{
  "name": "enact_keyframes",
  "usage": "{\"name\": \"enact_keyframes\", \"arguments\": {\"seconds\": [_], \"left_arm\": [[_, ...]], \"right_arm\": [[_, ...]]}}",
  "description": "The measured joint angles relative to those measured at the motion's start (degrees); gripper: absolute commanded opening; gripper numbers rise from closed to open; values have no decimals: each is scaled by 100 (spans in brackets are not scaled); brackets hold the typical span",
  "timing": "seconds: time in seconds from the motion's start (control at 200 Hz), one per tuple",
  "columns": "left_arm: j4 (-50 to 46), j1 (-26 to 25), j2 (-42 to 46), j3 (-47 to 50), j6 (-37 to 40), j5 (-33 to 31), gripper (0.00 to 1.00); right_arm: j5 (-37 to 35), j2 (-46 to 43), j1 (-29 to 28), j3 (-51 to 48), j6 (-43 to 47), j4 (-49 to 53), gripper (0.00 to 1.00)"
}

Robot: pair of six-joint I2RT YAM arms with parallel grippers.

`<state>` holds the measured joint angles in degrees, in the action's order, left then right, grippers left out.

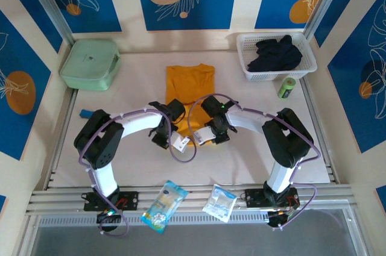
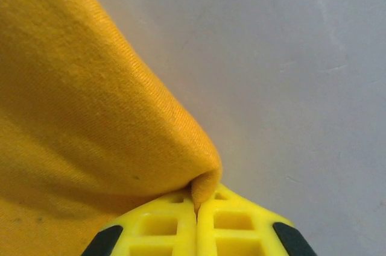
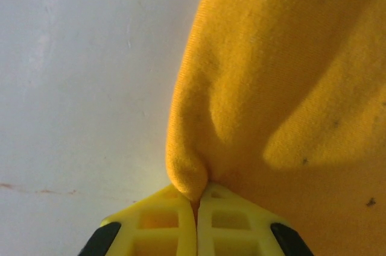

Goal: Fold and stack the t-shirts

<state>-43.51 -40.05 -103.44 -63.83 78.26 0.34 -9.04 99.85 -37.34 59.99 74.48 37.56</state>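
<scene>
Yellow fingers (image 2: pixel 163 226) of the left claw (image 2: pixel 196 199) are clenched on a pinch of the orange t-shirt (image 1: pixel 190 81), the cloth bulging up out of the seam between them. The right claw (image 3: pixel 196 199) grips a matching fold in the same way. The shirt lies flat in the middle of the counter (image 1: pixel 139 159), with its near hem under the two claws, which sit side by side close to that hem's two corners. Holding both corners at once looks meant to let the arms pull the shirt evenly toward the near edge. Dark garments (image 1: pixel 274 54) lie in a white basket (image 1: pixel 250 42) at the far right corner. A mint zip case (image 1: pixel 90 63) sits at the far left corner, and two packets (image 1: pixel 164 206) lie by the near edge.
</scene>
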Motion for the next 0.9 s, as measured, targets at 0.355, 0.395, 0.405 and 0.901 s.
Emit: {"name": "enact_keyframes", "arguments": {"seconds": [0.355,0.395,0.405,0.901], "left_arm": [[1163,-380,1486,1152,-479,-632,0],[1154,-540,1757,1220,-588,-767,0],[1150,-586,1829,1235,-603,-789,0],[-1132,-3296,3967,1294,-2850,-1895,0]], "right_arm": [[262,-1139,-129,-772,-739,7,0],[286,-1379,-227,-841,-850,72,0],[293,-1423,-243,-848,-861,94,0],[402,-3880,-2107,-1102,-2483,1679,0]]}}
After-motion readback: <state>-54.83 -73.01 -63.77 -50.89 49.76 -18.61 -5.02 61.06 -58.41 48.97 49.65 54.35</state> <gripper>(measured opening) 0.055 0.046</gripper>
